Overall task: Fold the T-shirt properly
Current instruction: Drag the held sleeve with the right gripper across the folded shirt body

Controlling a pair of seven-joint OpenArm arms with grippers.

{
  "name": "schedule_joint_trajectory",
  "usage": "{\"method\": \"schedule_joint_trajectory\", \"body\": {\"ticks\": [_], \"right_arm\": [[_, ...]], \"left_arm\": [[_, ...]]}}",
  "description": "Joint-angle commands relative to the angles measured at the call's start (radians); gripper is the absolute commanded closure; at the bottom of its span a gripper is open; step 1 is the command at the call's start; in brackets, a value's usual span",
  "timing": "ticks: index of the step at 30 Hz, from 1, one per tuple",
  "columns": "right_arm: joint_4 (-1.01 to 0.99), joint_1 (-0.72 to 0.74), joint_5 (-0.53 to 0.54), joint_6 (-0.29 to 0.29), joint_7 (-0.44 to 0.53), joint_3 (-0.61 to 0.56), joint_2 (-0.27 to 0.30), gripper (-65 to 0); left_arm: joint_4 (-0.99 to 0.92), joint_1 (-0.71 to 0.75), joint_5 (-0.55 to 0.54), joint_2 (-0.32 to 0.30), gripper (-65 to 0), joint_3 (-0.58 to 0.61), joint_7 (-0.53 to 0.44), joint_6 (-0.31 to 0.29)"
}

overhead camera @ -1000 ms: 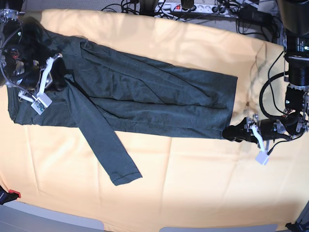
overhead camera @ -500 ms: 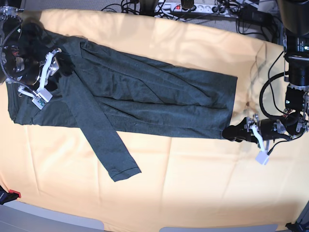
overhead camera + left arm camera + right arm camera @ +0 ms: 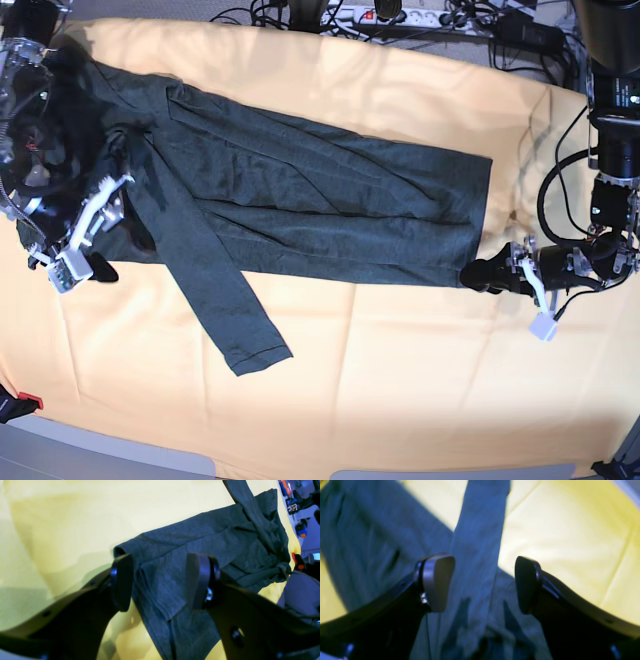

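Between the 2 black pads of the left gripper (image 3: 160, 580), which stand partway apart and clamp nothing, lies the folded hem corner of the large dark charcoal-green heathered knit T-shirt (image 3: 320, 200); if the jaws shut here they may pinch only the top layer, and the lower layers would slide out of line. At the collar end, the right gripper (image 3: 482, 582) is spread wide and empty above the long sleeve (image 3: 480, 530), which crosses the shirt's body at a slant and runs out onto the pale yellow-orange cloth (image 3: 400, 400). That stray sleeve is the larger risk: folding the body now would trap it crooked. Dragging either end could also bunch the soft cloth underneath.
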Motion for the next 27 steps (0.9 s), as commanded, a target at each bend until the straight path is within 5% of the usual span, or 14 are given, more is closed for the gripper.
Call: {"method": "schedule_joint_trajectory", "body": {"ticks": [1,11,27], "right_arm": [[-0.008,0.016,-0.010,-0.023,0.044,0.009,0.011,-41.9],[-0.388,0.227,-0.023,-0.080,0.059,0.008,-0.089,-41.9],[-1.174,0.603,-0.056,-0.042,0.033,-0.005,-0.256,-41.7]], "left_arm": [[0.012,-0.027,-0.023,-0.016,-34.6,-0.008,-0.018,-0.008],[0.012,-0.027,-0.020,-0.016,-34.7,-0.008,-0.018,-0.008],[0.012,-0.027,-0.020,-0.016,-34.7,-0.008,-0.019,-0.008]]}}
